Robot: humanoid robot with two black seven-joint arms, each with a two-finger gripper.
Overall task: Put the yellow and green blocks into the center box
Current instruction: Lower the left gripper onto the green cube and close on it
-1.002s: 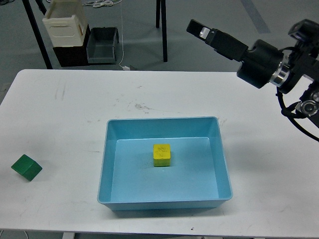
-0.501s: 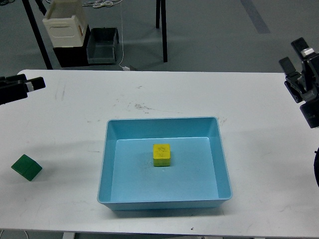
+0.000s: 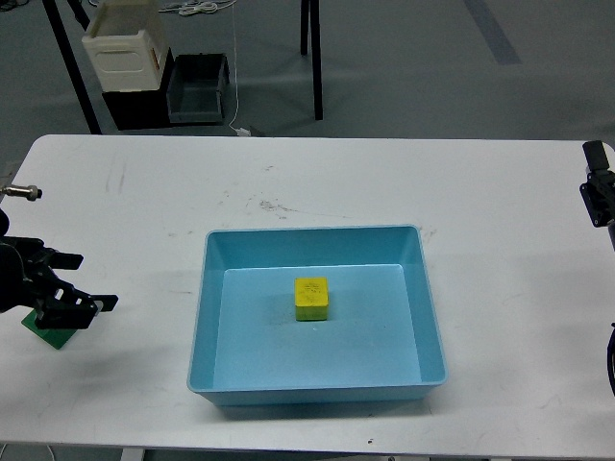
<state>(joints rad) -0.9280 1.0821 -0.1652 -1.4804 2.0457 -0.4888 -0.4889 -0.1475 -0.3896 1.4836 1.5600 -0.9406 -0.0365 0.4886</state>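
Observation:
A yellow block [image 3: 311,298] lies on the floor of the light blue box [image 3: 205,317] in the middle of the white table. A green block [image 3: 50,335] lies on the table at the far left, partly hidden by my left gripper. My left gripper [image 3: 85,280] is open, with two dark fingers pointing right, just above and over the green block. Whether it touches the block I cannot tell. Only a small dark part of my right gripper [image 3: 597,182] shows at the right edge of the view.
The white table [image 3: 317,182] fills most of the view. Behind its far edge stand a cream crate [image 3: 123,43], a grey bin [image 3: 197,86] and dark stand legs [image 3: 312,48] on the floor.
My left gripper has come down from the far left edge to sit over the green block. My right arm has drawn back almost out of view on the right.

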